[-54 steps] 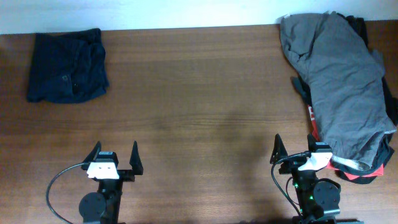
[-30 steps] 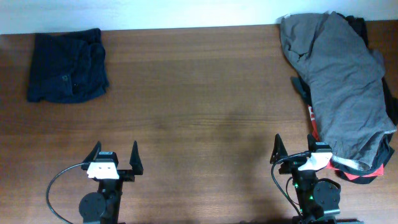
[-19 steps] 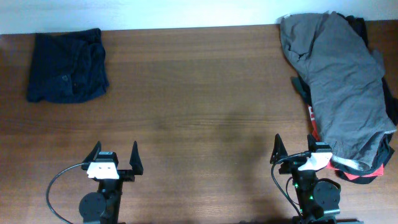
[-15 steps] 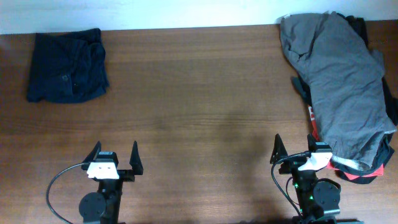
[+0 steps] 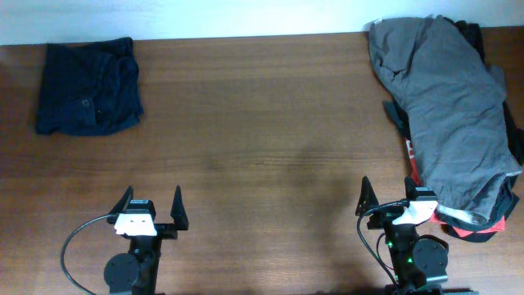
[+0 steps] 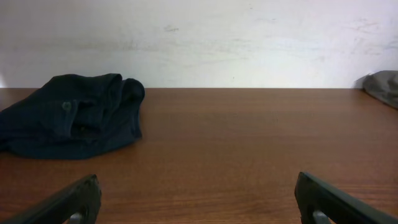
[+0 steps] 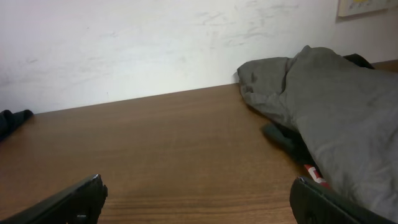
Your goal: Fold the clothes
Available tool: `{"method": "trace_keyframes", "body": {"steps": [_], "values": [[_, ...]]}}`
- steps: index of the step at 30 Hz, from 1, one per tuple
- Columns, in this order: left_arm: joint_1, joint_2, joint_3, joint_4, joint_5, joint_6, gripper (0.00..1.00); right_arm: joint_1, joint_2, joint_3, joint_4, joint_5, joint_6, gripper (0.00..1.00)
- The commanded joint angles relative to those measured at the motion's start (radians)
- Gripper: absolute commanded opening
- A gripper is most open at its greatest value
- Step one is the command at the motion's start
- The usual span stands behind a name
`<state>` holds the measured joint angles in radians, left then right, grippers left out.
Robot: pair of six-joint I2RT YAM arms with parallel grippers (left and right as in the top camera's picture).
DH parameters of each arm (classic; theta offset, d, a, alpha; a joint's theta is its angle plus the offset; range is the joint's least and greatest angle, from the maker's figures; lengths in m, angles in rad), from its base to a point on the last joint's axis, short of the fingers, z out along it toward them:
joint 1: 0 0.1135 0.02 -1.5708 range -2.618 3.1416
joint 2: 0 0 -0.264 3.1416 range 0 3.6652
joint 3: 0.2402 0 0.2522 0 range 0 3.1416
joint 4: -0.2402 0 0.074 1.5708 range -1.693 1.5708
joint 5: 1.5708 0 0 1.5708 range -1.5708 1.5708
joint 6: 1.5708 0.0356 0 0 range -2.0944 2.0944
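Note:
A large grey-brown shirt (image 5: 446, 106) lies crumpled on a pile at the table's right edge, over black (image 5: 514, 135) and red (image 5: 471, 229) garments; it also shows in the right wrist view (image 7: 339, 118). A folded navy garment (image 5: 88, 86) lies at the far left, also seen in the left wrist view (image 6: 71, 115). My left gripper (image 5: 151, 206) is open and empty near the front edge, far from the navy garment. My right gripper (image 5: 389, 201) is open and empty, just left of the pile's near end.
The brown wooden table (image 5: 262, 147) runs to a white wall (image 6: 199, 37) at the back. Both arm bases stand at the front edge, with a cable looping beside the left one (image 5: 78, 246).

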<state>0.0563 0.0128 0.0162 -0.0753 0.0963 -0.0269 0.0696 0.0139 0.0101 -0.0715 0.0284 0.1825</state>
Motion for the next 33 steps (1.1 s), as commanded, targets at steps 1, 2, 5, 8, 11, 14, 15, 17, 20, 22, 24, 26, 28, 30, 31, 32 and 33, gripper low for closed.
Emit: {"method": "trace_keyframes", "body": {"steps": [1,2,5,8,11,14,15,17,20,22,24,26,28,30,31,32,33], "values": [[-0.002,-0.006,-0.006,-0.001,-0.011,-0.003,0.99,-0.005,-0.009,-0.005,-0.007,0.003,-0.002,0.99],[-0.002,-0.006,-0.006,-0.001,-0.011,-0.003,0.99,-0.005,-0.009,-0.005,-0.002,0.013,-0.002,0.99],[-0.002,-0.006,-0.006,-0.001,-0.011,-0.003,0.99,-0.005,-0.009,-0.005,-0.005,0.017,-0.002,0.99],[-0.002,-0.006,-0.006,-0.001,-0.011,-0.003,0.99,-0.005,-0.008,-0.005,-0.004,0.019,-0.002,0.99],[-0.002,-0.006,-0.006,0.0,-0.012,-0.003,0.99,-0.005,-0.008,-0.005,0.04,0.04,-0.002,0.99],[-0.002,-0.006,-0.006,0.012,-0.011,-0.003,0.99,-0.005,-0.008,-0.005,0.109,0.031,-0.002,0.99],[-0.002,-0.006,-0.006,0.034,0.004,-0.003,0.99,-0.005,-0.008,-0.005,0.134,0.022,-0.002,0.99],[-0.002,-0.006,-0.006,0.077,0.064,-0.003,0.99,-0.005,-0.008,-0.003,0.173,-0.009,-0.002,0.99],[-0.002,-0.006,-0.006,0.136,0.083,-0.002,0.99,-0.005,-0.008,0.019,0.166,-0.056,-0.002,0.99],[-0.002,-0.005,-0.003,0.151,0.084,-0.003,0.99,-0.005,-0.006,0.048,0.128,-0.066,-0.003,0.99],[-0.002,0.005,0.01,0.145,0.084,-0.002,0.99,-0.005,0.004,0.098,0.073,-0.071,-0.043,0.99],[-0.002,0.034,0.032,0.142,0.097,-0.002,0.99,-0.005,0.028,0.163,0.006,-0.069,-0.086,0.98],[-0.002,0.079,0.064,0.142,0.113,-0.003,0.99,-0.005,0.071,0.24,-0.051,-0.069,-0.124,0.99],[-0.002,0.143,0.11,0.142,0.124,-0.002,0.99,-0.005,0.132,0.319,-0.09,-0.06,-0.127,0.99],[-0.002,0.186,0.14,0.142,0.125,-0.002,0.99,-0.005,0.168,0.36,-0.104,-0.058,-0.127,0.99],[-0.002,0.227,0.169,0.142,0.126,-0.002,0.99,-0.005,0.207,0.401,-0.118,-0.058,-0.127,0.99],[-0.002,0.272,0.2,0.142,0.126,-0.002,0.99,-0.005,0.241,0.436,-0.128,-0.058,-0.127,0.99]]}}
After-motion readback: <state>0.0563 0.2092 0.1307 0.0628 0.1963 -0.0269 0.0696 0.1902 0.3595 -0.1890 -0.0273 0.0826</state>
